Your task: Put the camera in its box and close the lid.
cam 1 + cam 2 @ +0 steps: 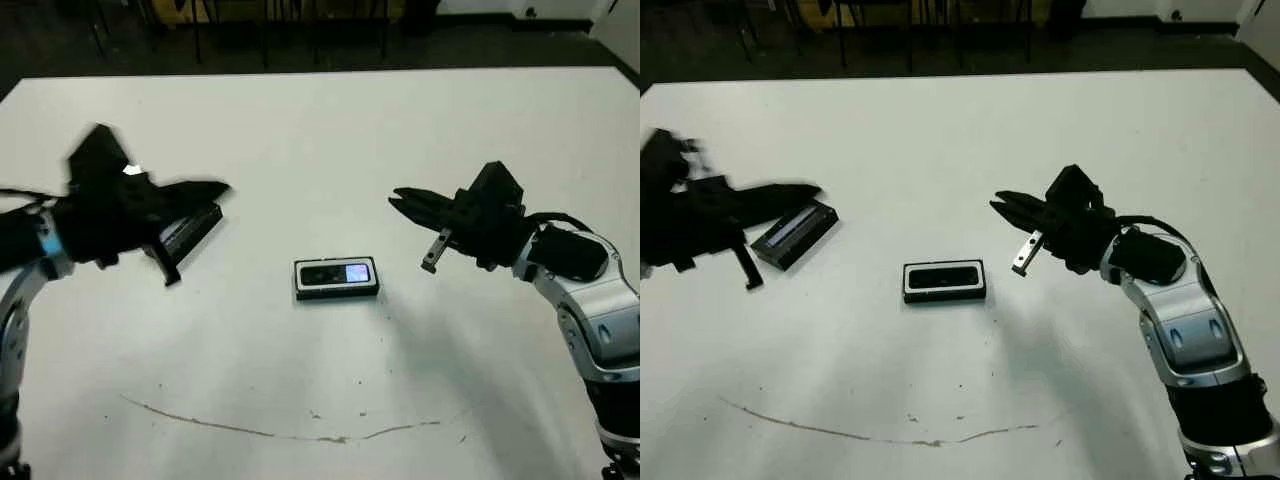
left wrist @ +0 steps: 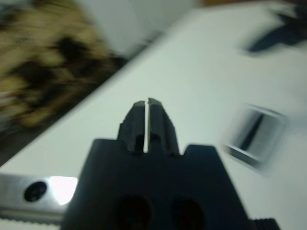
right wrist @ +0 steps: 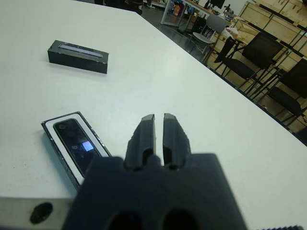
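The camera (image 1: 338, 272) lies flat inside the box (image 1: 299, 280) at the table's middle, its small bluish screen lit at the right end. The lid (image 1: 795, 232) rests on the table to the left, its pale strip facing up. My left gripper (image 1: 215, 188) is well above the lid's height, motion-blurred; in its wrist view the fingers (image 2: 154, 115) are shut with nothing between them. My right gripper (image 1: 998, 203) hangs to the right of the box, apart from it, shut and empty. The right wrist view shows the camera (image 3: 76, 146) and the lid (image 3: 78, 56).
A thin brown line (image 1: 300, 432) runs across the white table near its front edge. Dark chairs (image 3: 259, 52) and floor lie beyond the far edge. Bare table surface surrounds the box on all sides.
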